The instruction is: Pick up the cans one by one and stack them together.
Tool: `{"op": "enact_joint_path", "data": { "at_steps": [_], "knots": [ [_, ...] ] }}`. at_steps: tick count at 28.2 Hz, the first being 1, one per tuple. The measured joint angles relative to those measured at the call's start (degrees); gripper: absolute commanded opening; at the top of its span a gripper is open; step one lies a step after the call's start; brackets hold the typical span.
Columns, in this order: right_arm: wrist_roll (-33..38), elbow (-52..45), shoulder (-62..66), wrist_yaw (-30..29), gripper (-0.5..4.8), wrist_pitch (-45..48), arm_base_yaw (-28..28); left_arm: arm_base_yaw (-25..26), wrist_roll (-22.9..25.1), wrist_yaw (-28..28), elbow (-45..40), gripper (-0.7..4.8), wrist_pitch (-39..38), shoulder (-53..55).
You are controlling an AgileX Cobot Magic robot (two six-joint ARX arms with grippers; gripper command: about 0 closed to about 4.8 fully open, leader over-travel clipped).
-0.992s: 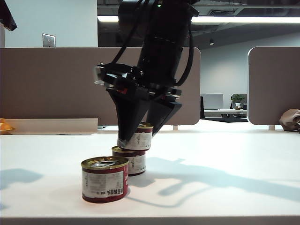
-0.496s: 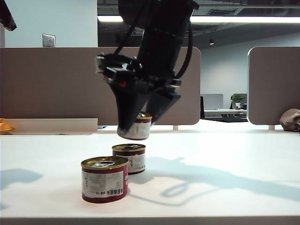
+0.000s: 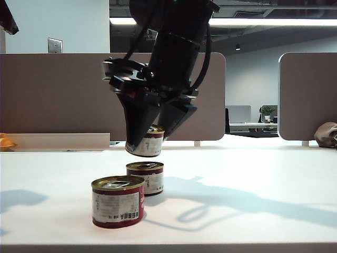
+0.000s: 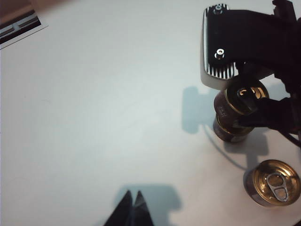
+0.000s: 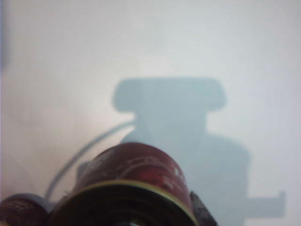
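Note:
My right gripper is shut on a dark red can and holds it in the air, slightly tilted. The held can hangs just above a second can standing on the white table. A third can stands nearer the front edge, to the left. The left wrist view shows the held can over the second can and the third can with its gold pull-tab lid. In the right wrist view the held can fills the jaws. My left gripper is shut and empty, apart from the cans.
Beige partitions stand behind the table. An orange object lies at the far left edge and a brown bag at the far right. A slotted rail shows at the table's corner in the left wrist view.
My right gripper has risen and shifted a little left with its can, which now hangs above the second can instead of level with its top. The left gripper has not moved.

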Motion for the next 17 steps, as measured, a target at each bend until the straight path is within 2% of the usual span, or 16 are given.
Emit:
{"op": "enact_joint_path", "data": {
  "at_steps": [14, 17],
  "knots": [
    [0.0, 0.1, 2.0, 0.0, 2.03, -1.3, 0.0, 0.0, 0.0, 0.0, 0.0, -0.06, -1.1, 0.0],
    [0.0, 0.2, 2.0, 0.0, 2.21, -1.9, 0.0, 0.0, 0.0, 0.0, 0.0, -0.06, -1.2, 0.0]
  ]
}}
